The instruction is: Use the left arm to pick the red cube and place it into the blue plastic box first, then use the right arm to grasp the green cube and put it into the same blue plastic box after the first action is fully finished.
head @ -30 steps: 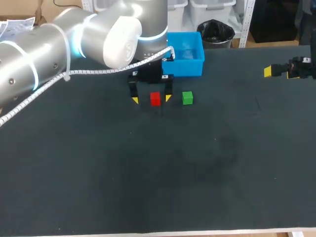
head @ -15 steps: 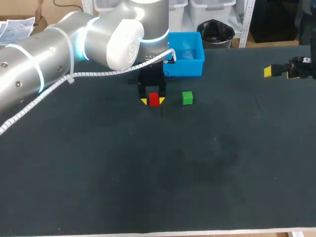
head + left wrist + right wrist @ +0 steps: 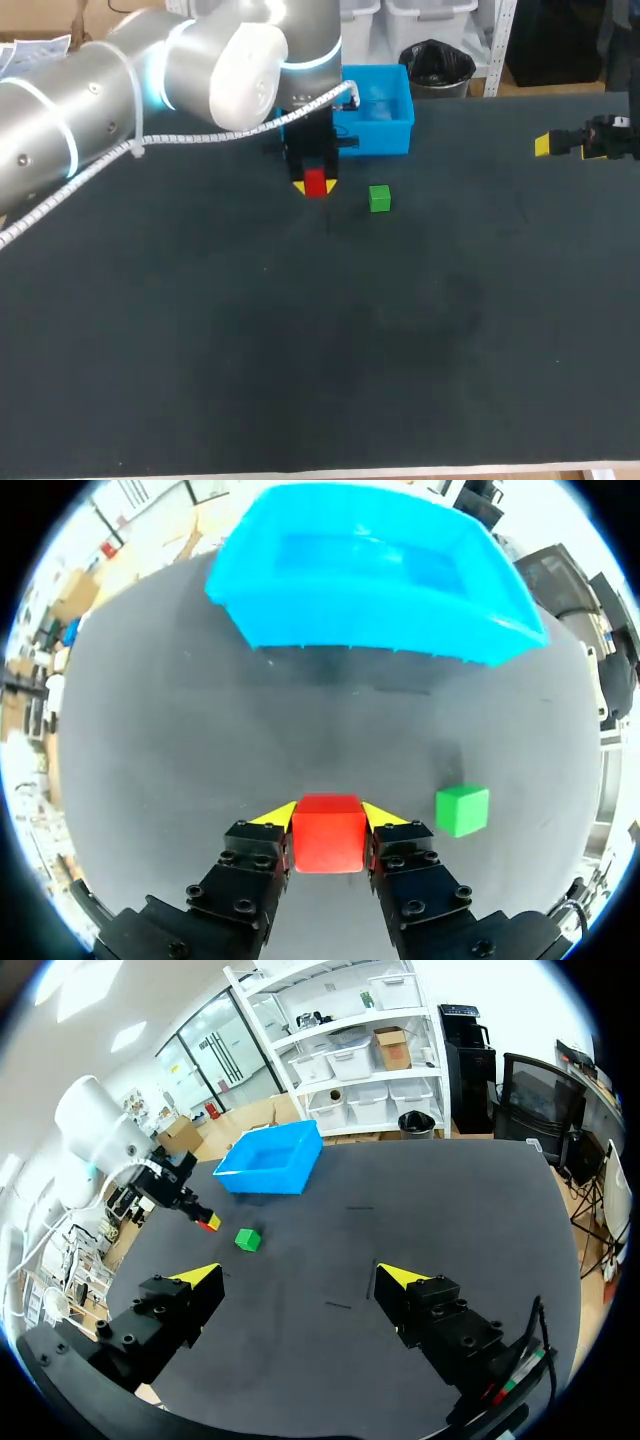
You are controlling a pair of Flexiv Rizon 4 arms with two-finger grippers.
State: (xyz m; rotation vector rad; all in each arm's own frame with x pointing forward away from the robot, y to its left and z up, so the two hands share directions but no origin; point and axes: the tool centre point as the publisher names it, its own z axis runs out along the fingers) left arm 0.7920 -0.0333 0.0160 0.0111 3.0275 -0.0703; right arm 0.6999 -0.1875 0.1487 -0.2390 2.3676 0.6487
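Left gripper [image 3: 330, 815] has its fingers pinching the red cube [image 3: 315, 183] on two opposite flat faces, upper middle of the head view, just short of the blue plastic box [image 3: 375, 135]. It looks small, rigid and probably light, so a centred squeeze should hold. The right gripper [image 3: 300, 1278] has its fingers spread wide at far right, and the green cube [image 3: 379, 198] sits on the worktop [image 3: 300, 350].

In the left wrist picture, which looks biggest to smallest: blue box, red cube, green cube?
1. blue box
2. red cube
3. green cube
The red cube is nearer the camera, so it may not truly be bigger than the green cube.

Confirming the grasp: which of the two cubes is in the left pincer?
The small red cube, clamped from both sides by the left pincer; the small green cube sits free beside it.
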